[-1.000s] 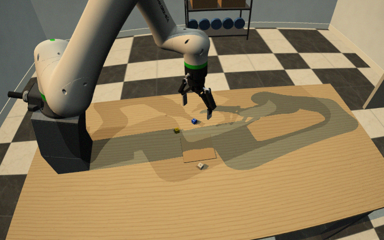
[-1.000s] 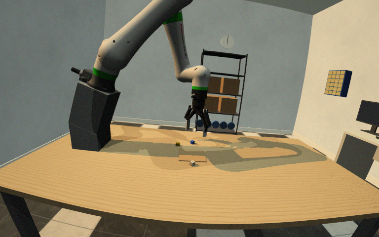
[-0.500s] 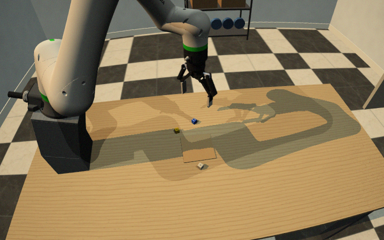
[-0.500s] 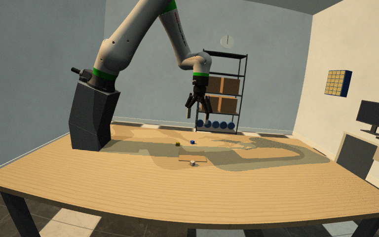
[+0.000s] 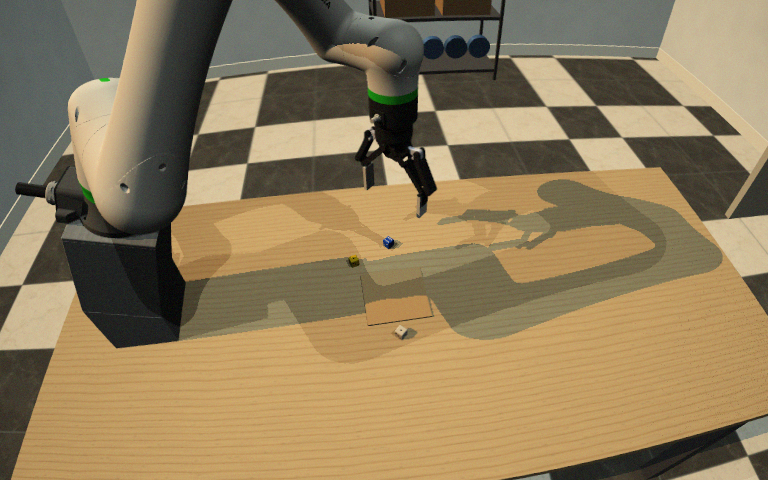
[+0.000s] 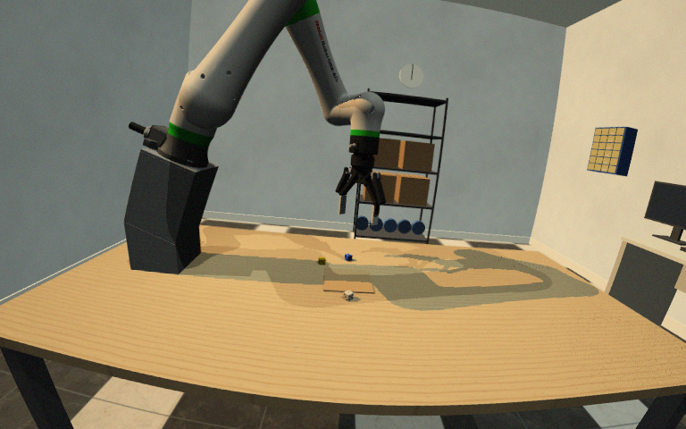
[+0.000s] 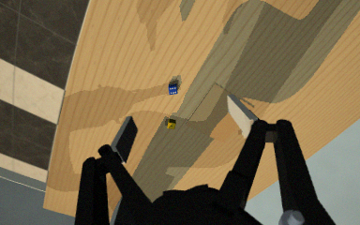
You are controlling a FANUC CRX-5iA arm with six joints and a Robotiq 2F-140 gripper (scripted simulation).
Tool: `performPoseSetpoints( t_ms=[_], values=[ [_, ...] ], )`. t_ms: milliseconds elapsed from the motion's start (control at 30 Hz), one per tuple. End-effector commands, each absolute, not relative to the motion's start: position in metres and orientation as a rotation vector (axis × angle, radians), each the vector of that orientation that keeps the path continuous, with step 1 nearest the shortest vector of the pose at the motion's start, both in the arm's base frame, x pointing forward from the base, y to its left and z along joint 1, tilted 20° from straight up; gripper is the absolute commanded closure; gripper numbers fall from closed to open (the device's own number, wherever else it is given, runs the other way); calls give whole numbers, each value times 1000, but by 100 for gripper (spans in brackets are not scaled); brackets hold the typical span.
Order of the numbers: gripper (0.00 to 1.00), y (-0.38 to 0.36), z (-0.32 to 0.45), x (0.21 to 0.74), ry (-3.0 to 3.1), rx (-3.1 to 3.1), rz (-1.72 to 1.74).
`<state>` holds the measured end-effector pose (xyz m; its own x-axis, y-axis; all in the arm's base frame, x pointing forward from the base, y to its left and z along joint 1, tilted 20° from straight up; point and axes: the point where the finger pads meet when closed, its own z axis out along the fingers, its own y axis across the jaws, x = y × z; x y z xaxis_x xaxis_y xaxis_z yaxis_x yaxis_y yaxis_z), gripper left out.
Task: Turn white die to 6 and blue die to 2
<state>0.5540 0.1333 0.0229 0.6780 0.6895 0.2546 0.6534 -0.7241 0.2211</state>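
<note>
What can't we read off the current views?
- White die, wrist view: not visible; the pincer's right-hand finger probably covers it.
- Blue die, exterior: pips too small.
- Yellow die, exterior: top count too small.
- Arm's elbow, top view: cut off by upper edge.
- Dice undersides, all views: face down, hidden.
</note>
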Motion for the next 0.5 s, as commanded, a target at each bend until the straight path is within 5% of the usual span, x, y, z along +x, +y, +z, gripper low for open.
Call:
performPoseSetpoints(
  t_ms=[0,467],
  values=[
    [0,70,16,559,1123,2778,472],
    [0,-50,6,552,1131,2777,474]
  ],
)
